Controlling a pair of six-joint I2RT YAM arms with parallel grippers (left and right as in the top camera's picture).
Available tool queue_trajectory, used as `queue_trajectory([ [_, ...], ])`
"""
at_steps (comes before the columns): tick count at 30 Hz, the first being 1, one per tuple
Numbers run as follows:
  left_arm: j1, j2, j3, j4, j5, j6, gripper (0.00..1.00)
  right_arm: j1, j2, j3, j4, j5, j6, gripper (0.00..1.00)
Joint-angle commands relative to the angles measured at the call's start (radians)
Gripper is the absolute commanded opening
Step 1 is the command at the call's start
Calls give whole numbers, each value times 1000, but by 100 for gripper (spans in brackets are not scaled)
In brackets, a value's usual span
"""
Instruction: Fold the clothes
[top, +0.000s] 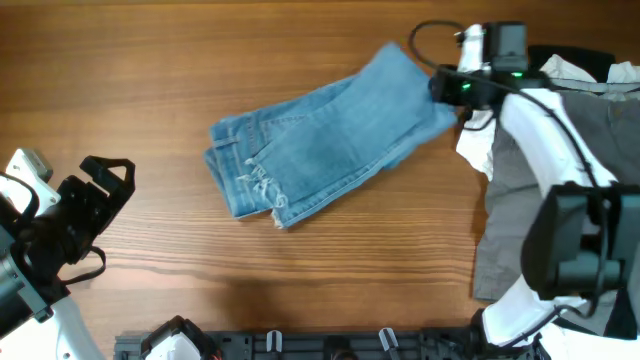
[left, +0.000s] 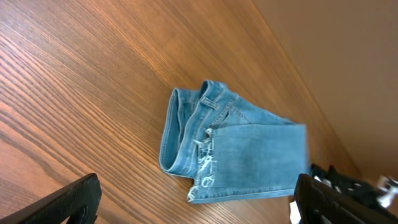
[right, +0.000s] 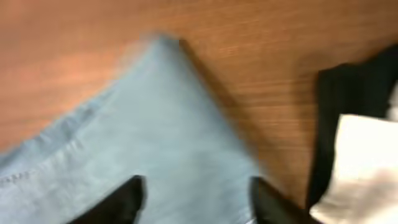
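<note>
far left, my l gripper (top: 108, 208) sits over bare table (top: 150, 80), well apart from any cloth, fingers spread wide. its wrist cam only catches the two dark finger ends at the bottom corners; the rest is cut off.

mid table lie the jeans (top: 320, 140), light-blue denim, folded into a short slab angled up to the right. l wrist cam gives what overhead doesn't: waistband (left: 186, 124) stacked in layers at the left end, a stitched pocket (left: 239, 115), and a frayed hem (left: 205, 171) lying across the top layer. overhead shows that fray only as a pale ragged line. how many layers sit underneath, can't tell.

at the jeans' upper right corner hangs my r gripper (top: 445, 88); overhead hides its fingers under the wrist body. r wrist cam is blurred but shows both fingers apart w/ denim below and btwn them. touching the cloth or not, can't tell.

far right is a pile: white garment (top: 475, 145), grey trousers (top: 505, 230), black garment (right: 348, 99). it's mostly covered by the r arm (top: 540, 150) and cut by the frame edge.
</note>
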Motion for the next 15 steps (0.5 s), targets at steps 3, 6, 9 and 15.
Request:
queue_trajectory([
  [3, -5, -1, 11, 0, -5, 24, 100, 23, -65, 26, -150, -200, 10, 90],
  [6, -5, -1, 11, 0, -5, 24, 100, 89, -65, 26, -236, -206, -24, 86],
  [9, -5, -1, 11, 0, -5, 24, 100, 198, -65, 26, -285, -215, -66, 84],
  [15, -5, -1, 11, 0, -5, 20, 100, 474, -64, 26, -283, -128, -53, 84],
])
